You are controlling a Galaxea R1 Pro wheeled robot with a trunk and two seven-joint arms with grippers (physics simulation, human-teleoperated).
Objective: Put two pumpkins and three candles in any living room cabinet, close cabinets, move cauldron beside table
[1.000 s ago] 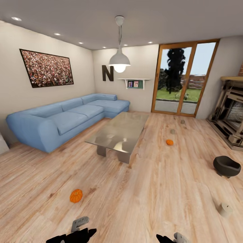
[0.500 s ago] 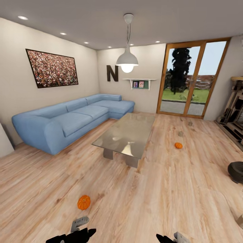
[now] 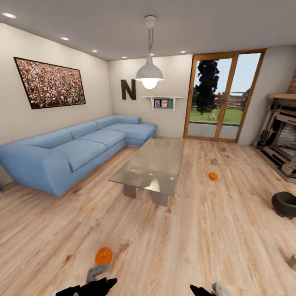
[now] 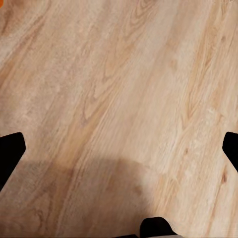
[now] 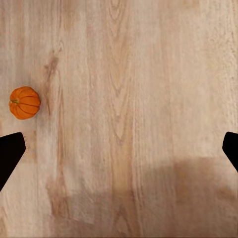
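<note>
The near pumpkin now lies lower in the head view than 0.5 s ago, since the camera has moved, and sits just ahead of the left gripper. The right gripper hangs with its 2 fingers spread wide over bare floor, nothing between them, that pumpkin just beyond 1 fingertip. The left gripper's jaws stand equally apart.

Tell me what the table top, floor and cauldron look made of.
Table top: glass or polished grey, glossy; it mirrors the lamp.
Floor: light wood planks, grain and seams visible.
Cauldron: matte black, probably iron; no shine.
</note>
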